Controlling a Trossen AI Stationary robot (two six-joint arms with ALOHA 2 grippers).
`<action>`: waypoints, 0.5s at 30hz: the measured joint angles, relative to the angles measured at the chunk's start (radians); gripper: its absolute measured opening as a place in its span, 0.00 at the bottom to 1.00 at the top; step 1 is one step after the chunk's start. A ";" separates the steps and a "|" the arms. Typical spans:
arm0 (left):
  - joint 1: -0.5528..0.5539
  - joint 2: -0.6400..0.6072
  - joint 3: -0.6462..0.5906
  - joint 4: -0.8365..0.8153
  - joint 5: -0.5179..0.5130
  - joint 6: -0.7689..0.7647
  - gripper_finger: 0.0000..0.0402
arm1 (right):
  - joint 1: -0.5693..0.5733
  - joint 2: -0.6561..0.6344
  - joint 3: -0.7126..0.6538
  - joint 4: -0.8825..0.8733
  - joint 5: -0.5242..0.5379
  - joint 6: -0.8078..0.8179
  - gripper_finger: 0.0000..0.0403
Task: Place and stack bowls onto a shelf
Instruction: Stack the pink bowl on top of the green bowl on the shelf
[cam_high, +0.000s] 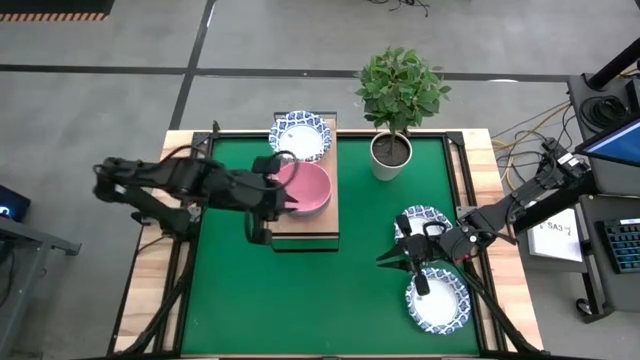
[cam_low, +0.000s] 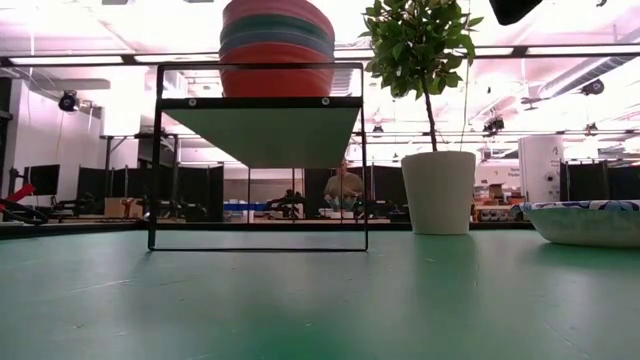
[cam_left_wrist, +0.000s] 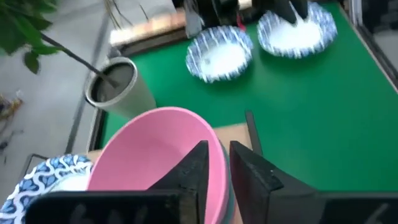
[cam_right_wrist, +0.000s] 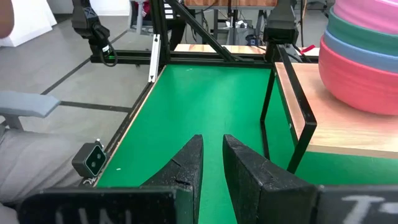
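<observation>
A green mat (cam_high: 330, 290) is covering the table, light wood framing showing along its edges, and beyond it the low view is looking into a bright workshop of desks and screens, with a person (cam_low: 345, 188) sitting far back. Counting now: one shelf (cam_high: 325, 222), a pale plank on a dark frame, standing on the far-left part of the mat; one potted plant in a white pot (cam_high: 391, 152) just to its right. Bowls: four plain ones nesting in a single stack on the shelf, the pink bowl (cam_high: 305, 187) sitting on top, then grey-green, blue and the red bowl (cam_right_wrist: 364, 81) at the bottom as the right wrist view is showing. One blue-patterned bowl (cam_high: 301, 135) is sitting on the shelf's far end, touching the stack. Two more patterned bowls (cam_high: 437, 300) are lying on the mat at the right, one beyond the other, near each other. The left gripper (cam_high: 272, 198) is hanging at the pink bowl's near-left rim, one finger inside the rim and one outside, narrowly apart, though real clamping I cannot confirm. The right gripper (cam_high: 392, 259) is hovering well above bare mat just left of the two patterned bowls, fingers nearly together with a slim gap, holding nothing.
</observation>
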 joint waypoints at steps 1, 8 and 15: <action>0.000 -0.037 -0.070 0.070 -0.008 0.000 0.10 | 0.000 0.000 0.000 -0.001 0.000 0.000 0.13; 0.013 -0.199 -0.444 0.500 -0.017 0.036 0.04 | 0.000 0.000 0.000 0.001 0.000 0.003 0.13; 0.037 -0.242 -0.582 0.619 -0.018 -0.007 0.00 | 0.000 0.000 -0.001 0.025 0.000 0.003 0.13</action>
